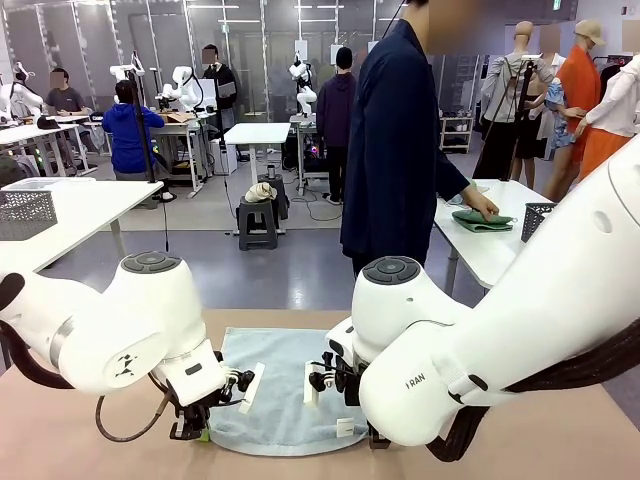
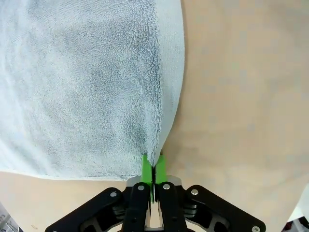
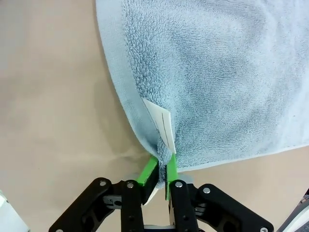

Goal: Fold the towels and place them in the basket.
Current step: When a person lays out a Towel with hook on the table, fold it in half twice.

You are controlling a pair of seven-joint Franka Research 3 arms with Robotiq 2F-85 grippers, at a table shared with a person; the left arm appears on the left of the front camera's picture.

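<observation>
Blue-grey terry towel (image 1: 280, 385) on counter (image 1: 60, 440) — corners pinched tight in left jaws at 7 o'clock, right jaws at 5.

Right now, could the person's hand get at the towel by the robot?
Probably not without turning: that hand rests on the green cloth on a side table. The far edge of the towel lies free, though the left gripper and right gripper pinch its near corners.

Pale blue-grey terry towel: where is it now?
The pale blue-grey terry towel lies on the tan table at front-view centre, its near corners pinched by the left end effector and right end effector.
</observation>
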